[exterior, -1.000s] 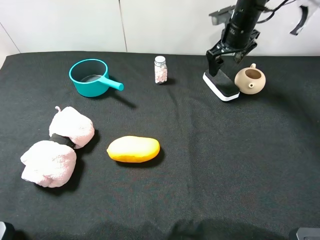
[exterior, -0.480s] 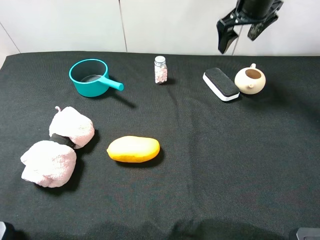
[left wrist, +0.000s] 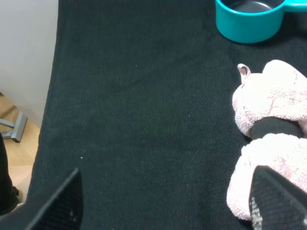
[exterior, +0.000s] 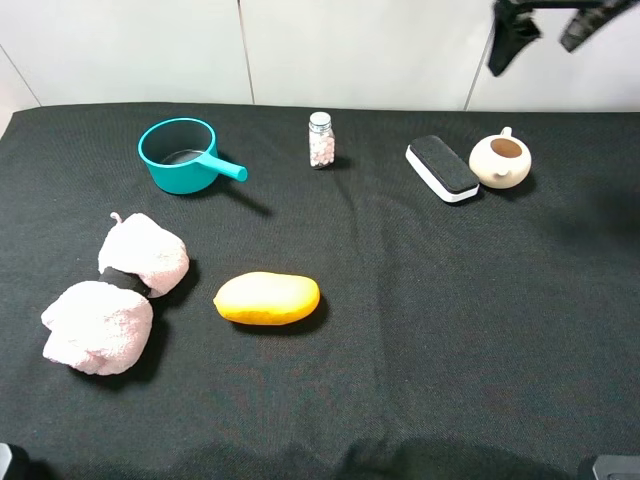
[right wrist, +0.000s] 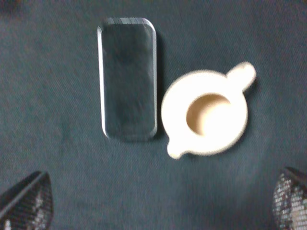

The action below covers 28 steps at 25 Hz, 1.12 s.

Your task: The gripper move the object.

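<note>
right tool (exterior: 545,38) higher above black cloth (exterior: 400,330)

teal saucepan (exterior: 180,155) far-left on the black-clothed bench (exterior: 400,350), handle toward the middle | small jar of pink beads (exterior: 321,140) upright, far middle | cream teapot (exterior: 500,160) lidless, far right | yellow mango (exterior: 267,298) near the middle | two pink fluffy slippers (exterior: 118,295) touching, near-left

Black-clothed table (exterior: 420,330) — eraser block (exterior: 442,168), teapot (exterior: 500,160), mango (exterior: 267,298), teal pot (exterior: 180,155), jar (exterior: 321,140), pink slippers (exterior: 120,295)
</note>
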Each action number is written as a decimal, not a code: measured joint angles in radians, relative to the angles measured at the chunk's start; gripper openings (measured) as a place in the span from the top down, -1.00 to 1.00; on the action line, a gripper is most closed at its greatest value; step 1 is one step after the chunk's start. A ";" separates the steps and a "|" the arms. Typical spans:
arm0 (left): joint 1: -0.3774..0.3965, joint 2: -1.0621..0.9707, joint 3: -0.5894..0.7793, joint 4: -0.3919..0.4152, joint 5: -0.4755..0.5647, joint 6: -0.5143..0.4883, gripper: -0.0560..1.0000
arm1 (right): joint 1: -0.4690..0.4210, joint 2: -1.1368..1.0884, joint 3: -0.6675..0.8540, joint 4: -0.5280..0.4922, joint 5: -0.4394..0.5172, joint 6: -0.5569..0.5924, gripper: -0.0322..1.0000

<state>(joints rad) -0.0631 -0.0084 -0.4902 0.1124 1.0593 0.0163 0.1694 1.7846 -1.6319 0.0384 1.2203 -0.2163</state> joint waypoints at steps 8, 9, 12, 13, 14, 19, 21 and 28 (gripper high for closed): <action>0.000 0.000 0.000 0.000 0.000 0.000 -0.56 | -0.157 -0.265 0.319 0.008 -0.001 0.007 -0.41; 0.000 0.000 0.000 0.000 0.000 0.000 -0.56 | -0.181 -0.305 0.361 0.008 -0.001 0.007 -0.41; 0.000 0.000 0.000 0.000 0.000 0.000 -0.56 | -0.250 -0.430 0.522 0.011 -0.001 0.007 -0.41; 0.000 0.000 0.000 0.000 0.000 0.000 -0.56 | -0.274 -0.471 0.568 0.013 -0.001 0.006 -0.41; 0.000 0.000 0.000 0.000 0.000 0.000 -0.56 | -0.297 -0.520 0.621 0.015 -0.005 0.001 -0.41; 0.000 0.000 0.000 0.000 0.000 0.000 -0.56 | -0.350 -0.769 0.834 0.025 -0.083 -0.012 -0.41; 0.000 0.000 0.000 0.000 0.000 0.000 -0.56 | -0.350 -0.862 0.891 0.026 -0.104 -0.012 -0.41; 0.000 0.000 0.000 0.000 0.000 0.000 -0.56 | -0.350 -1.139 1.015 0.049 -0.125 -0.012 -0.41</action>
<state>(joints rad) -0.0631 -0.0084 -0.4902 0.1124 1.0593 0.0163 -0.1806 0.6461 -0.6171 0.0870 1.0953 -0.2286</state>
